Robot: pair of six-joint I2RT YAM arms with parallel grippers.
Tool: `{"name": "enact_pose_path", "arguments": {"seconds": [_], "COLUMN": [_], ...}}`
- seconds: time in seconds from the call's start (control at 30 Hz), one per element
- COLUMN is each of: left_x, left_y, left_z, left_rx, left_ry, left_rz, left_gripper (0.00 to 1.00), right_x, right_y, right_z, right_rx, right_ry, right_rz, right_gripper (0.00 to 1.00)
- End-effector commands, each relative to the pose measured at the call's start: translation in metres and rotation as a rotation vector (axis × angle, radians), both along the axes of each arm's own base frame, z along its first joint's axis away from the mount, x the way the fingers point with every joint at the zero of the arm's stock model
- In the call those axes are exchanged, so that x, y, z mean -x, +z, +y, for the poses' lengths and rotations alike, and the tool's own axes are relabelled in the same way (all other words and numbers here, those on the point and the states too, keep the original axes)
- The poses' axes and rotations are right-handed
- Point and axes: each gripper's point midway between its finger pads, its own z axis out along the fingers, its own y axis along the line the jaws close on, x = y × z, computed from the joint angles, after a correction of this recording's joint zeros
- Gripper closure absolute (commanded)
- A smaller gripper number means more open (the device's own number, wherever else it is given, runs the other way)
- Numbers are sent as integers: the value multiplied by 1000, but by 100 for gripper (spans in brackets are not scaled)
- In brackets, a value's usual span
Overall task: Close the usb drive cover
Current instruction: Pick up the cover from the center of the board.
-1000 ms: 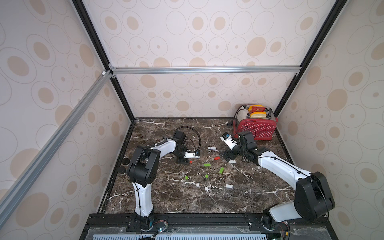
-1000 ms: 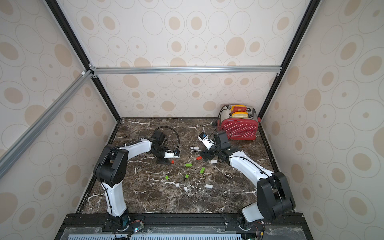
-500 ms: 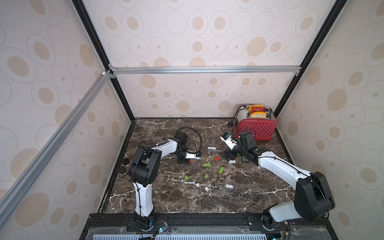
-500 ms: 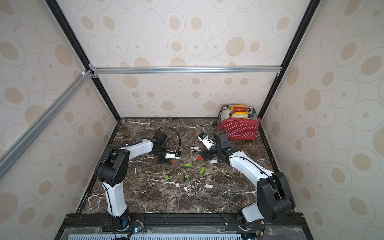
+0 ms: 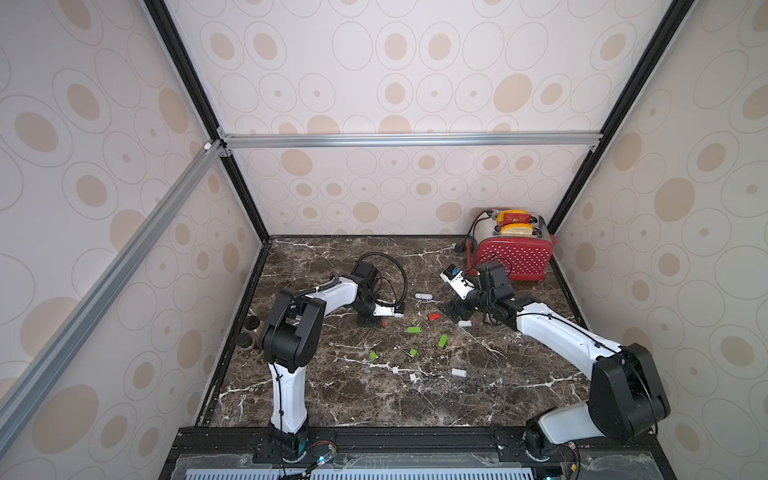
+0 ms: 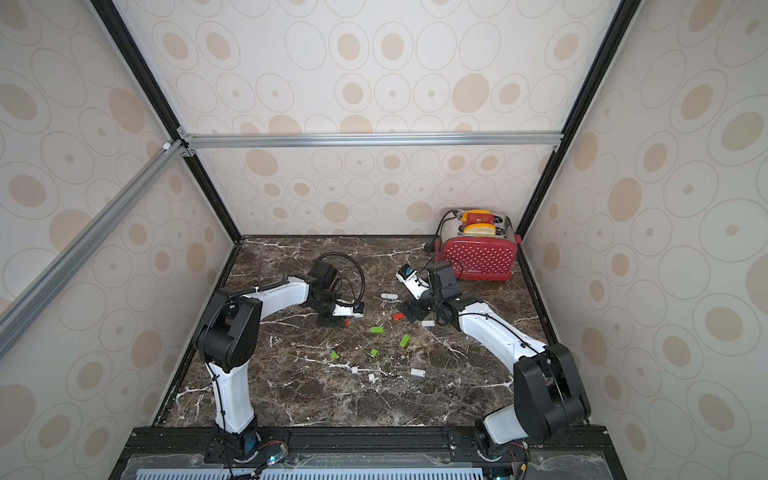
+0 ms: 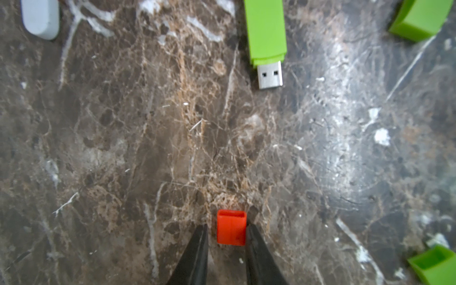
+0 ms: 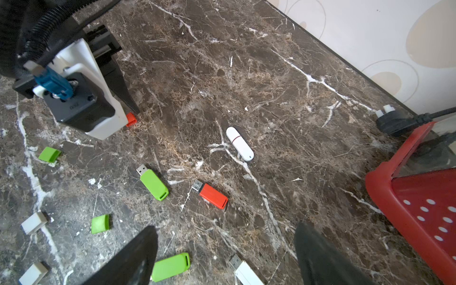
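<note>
Red cap (image 7: 231, 228) lies between the narrowly spread jaws of the left pincer (image 7: 227, 227), touching only one.

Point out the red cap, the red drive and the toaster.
red cap (image 7: 231, 229): left wrist view, its centre.
red drive (image 8: 214, 196): right wrist view, plastic body.
toaster (image 5: 513, 259): in a top view, dotted red side.
</note>
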Motion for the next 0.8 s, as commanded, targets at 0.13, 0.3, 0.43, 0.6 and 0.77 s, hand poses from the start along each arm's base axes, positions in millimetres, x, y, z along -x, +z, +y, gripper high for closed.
{"name": "enact_pose_path", "arguments": {"seconds": [0.13, 0.3, 0.43, 0.6, 0.77], "left_x": [6, 6, 7, 6, 7], "left_y": [-14, -15, -16, -13, -5], "left_z": [4, 6, 7, 5, 2], "left_rx": [-49, -60, -65, -52, -20], "left_ry": [-16, -16, -15, 1, 27], "left_rz": [29, 31, 33, 24, 16], "left_gripper": [74, 77, 81, 82, 81], "right_x": [1, 1, 1, 1, 5], "right_y": [0, -1, -1, -2, 0], "right_z": [0, 0, 1, 5, 15], "right_rx": [-6, -9, -20, -65, -182], "right_ry": [-1, 1, -8, -42, -113], "right_rz": [4, 6, 18, 76, 204], "right_gripper": [9, 9, 9, 10, 13]}}
